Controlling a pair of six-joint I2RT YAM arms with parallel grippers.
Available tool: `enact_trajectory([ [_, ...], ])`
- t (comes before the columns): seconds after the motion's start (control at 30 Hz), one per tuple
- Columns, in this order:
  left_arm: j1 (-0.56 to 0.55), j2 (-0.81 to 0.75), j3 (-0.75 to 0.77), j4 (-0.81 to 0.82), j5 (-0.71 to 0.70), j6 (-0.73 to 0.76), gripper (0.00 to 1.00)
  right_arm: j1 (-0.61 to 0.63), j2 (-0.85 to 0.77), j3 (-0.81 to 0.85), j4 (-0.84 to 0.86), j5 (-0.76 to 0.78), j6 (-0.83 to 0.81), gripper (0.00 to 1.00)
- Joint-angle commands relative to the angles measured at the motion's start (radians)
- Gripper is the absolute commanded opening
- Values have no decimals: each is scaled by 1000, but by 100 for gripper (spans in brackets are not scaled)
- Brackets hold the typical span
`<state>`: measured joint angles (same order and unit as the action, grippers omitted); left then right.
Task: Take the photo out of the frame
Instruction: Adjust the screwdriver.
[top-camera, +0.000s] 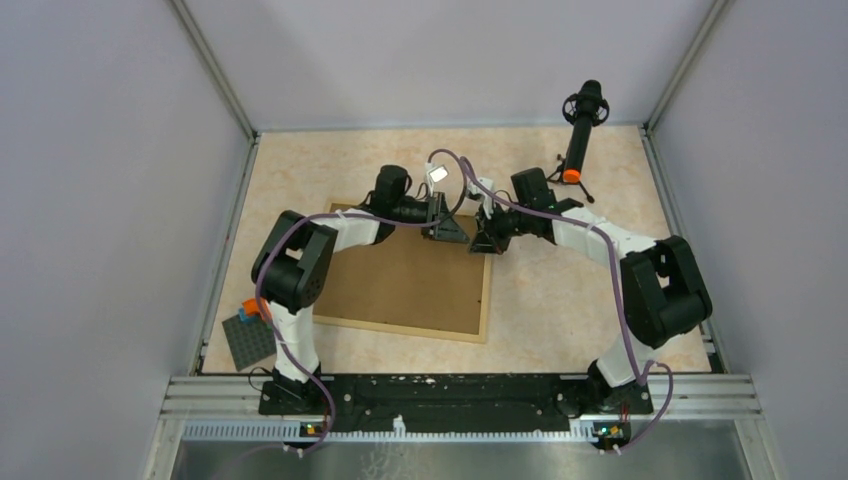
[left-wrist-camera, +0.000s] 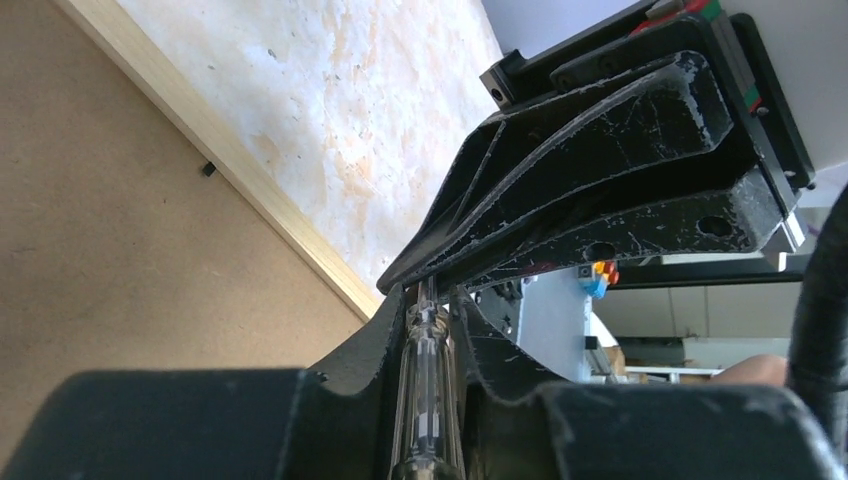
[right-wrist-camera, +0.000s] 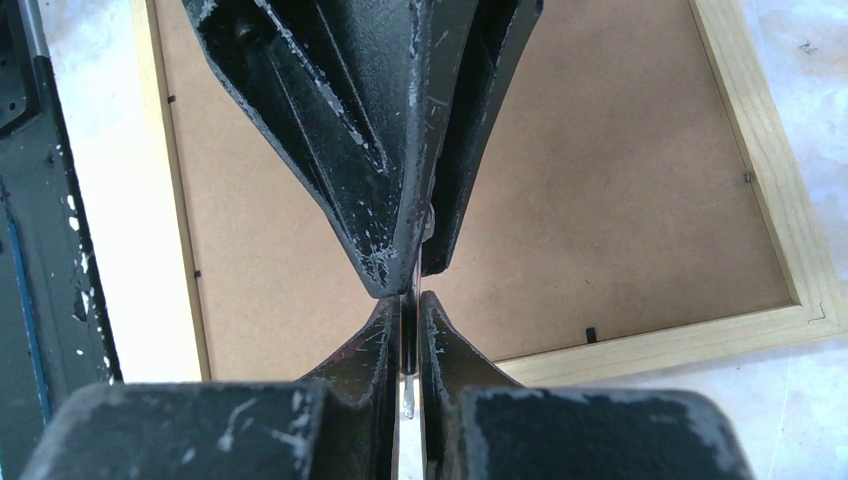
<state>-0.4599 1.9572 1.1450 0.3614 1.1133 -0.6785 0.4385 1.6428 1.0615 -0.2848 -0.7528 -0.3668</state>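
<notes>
- Top view: the frame (top-camera: 410, 285) lies flat on the table (top-camera: 560, 300), brown back side up; the photo is hidden from this side.
- Left gripper (top-camera: 447, 232) and right gripper (top-camera: 487, 240) meet tip to tip over the frame's far right corner. Jaw state unreadable here.
- Grey studded baseplate (top-camera: 250, 342) at the near left, microphone (top-camera: 580, 135) at the far right.
- Left wrist view: left gripper (left-wrist-camera: 428, 310) has its jaws narrowly apart, closed against a clear rod (left-wrist-camera: 425, 400) with a metal tip. The tip reaches the right gripper (left-wrist-camera: 400, 282).
- Frame rail (left-wrist-camera: 250, 190) runs diagonally below.
- Right wrist view: right gripper (right-wrist-camera: 410, 310) has its jaws pressed together, with a thin pale sliver in the slit; I cannot tell what it is.
- Left gripper (right-wrist-camera: 408, 275) points into it from above, over the frame (right-wrist-camera: 600, 200).
</notes>
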Motion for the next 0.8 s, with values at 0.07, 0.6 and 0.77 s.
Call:
enact_trajectory([
  [0.07, -2, 10, -11, 65, -12, -29, 0, 19, -37, 12, 32, 1, -16, 13],
  [0.6, 67, 95, -110, 333, -183, -64, 0, -135, 10, -93, -15, 192, 374, 49],
  [0.77, 65, 136, -93, 370, -202, -61, 0, -158, 68, -90, -9, 233, 432, 41],
])
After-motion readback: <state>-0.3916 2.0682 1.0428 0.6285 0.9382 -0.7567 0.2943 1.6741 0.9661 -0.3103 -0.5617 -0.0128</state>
